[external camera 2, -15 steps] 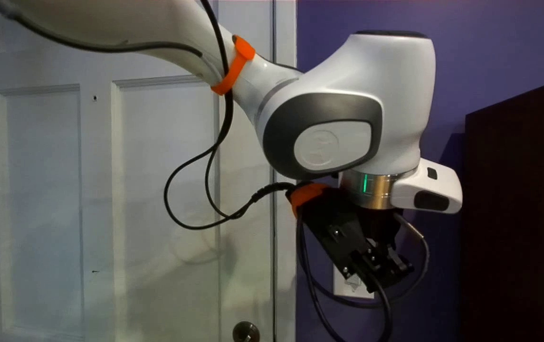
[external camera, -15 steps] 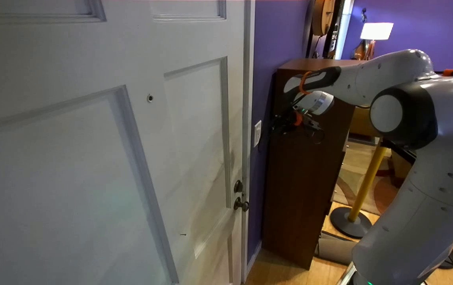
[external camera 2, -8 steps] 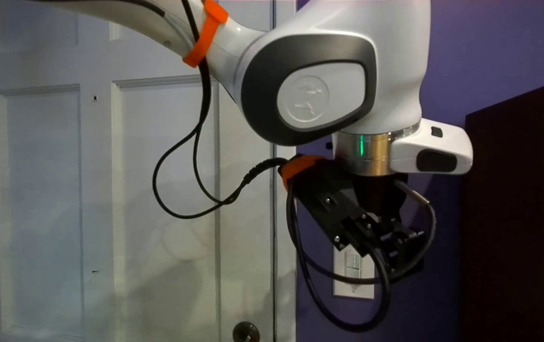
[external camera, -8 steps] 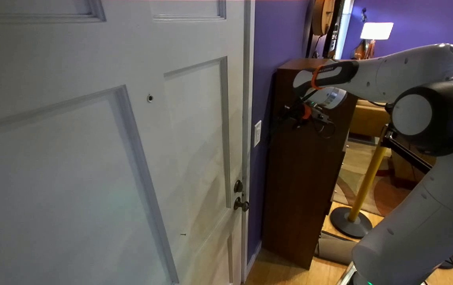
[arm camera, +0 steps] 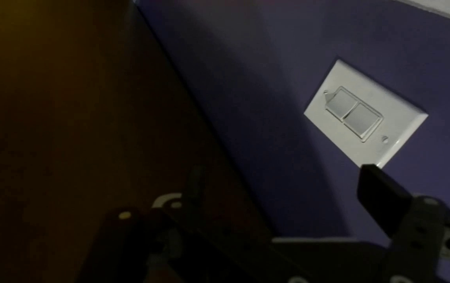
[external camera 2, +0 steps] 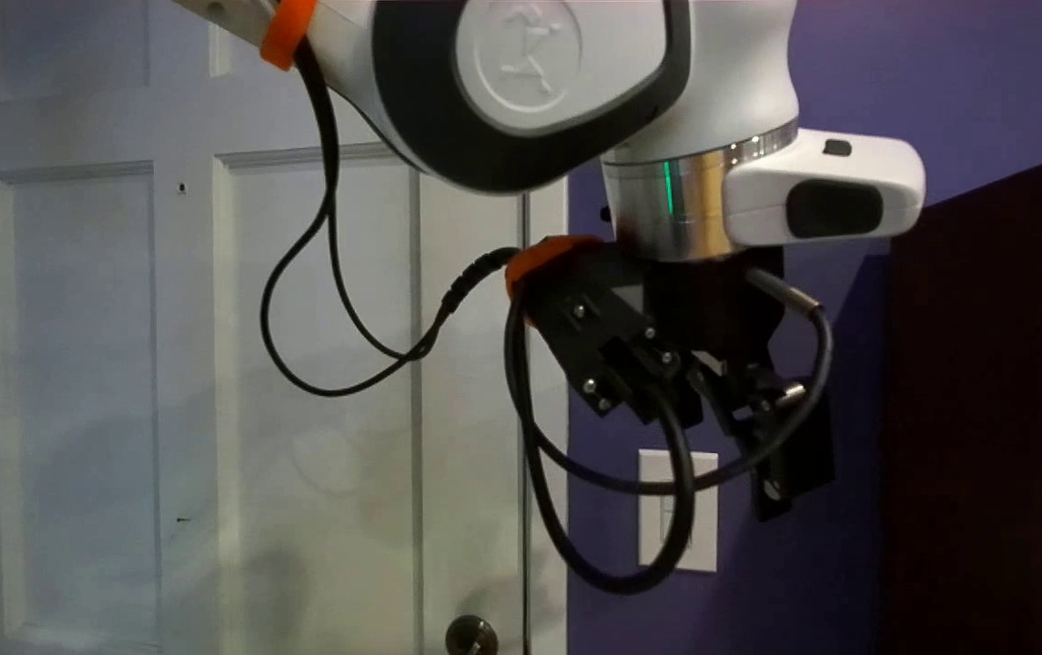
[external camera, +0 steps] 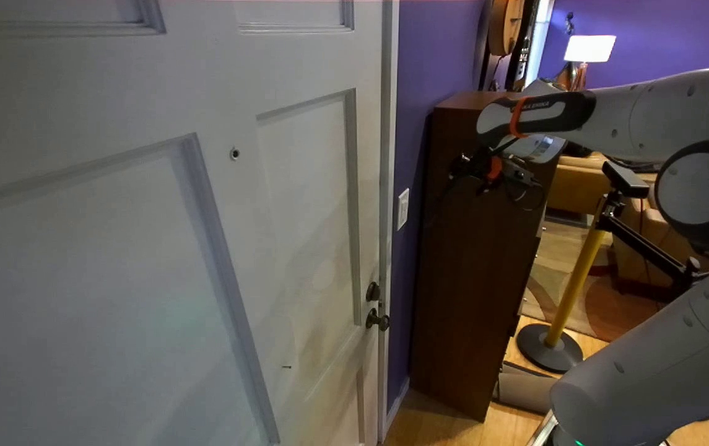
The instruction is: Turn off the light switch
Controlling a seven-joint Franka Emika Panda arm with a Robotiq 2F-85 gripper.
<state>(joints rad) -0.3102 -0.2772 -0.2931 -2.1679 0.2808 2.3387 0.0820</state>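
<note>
Hanging near a purple wall (arm camera: 280, 118), your Robotiq gripper (arm camera: 281, 173) holds its jaws wide apart, the two fingers (arm camera: 384, 196) showing at seven and four o'clock in the wrist view, the former nearly lost against a dark-brown wooden cabinet (arm camera: 71, 118). The white light switch (arm camera: 360, 114) is mounted on the wall at two o'clock from the gap between them, tilted in that view, its face divided into two rocker halves; the four-o'clock finger overlaps the lowest corner of its plate. In an exterior view, a looping black cable (external camera 2: 686, 500) crosses in front of the switch, which sits upright on the wall, a finger showing on its three-o'clock side. In an exterior view, your Franka Emika Panda arm (external camera: 657, 118) occupies the three-o'clock side, and the gripper stands apart from the switch, toward two o'clock of it, in front of the cabinet's side. There the switch appears nearly edge-on, between the cabinet and a white panelled door (external camera: 304, 186), whose dark metal knob (external camera: 377, 319) lies between six and seven o'clock from the switch. A lamp (external camera: 589, 48) glows in the background toward two o'clock.
</note>
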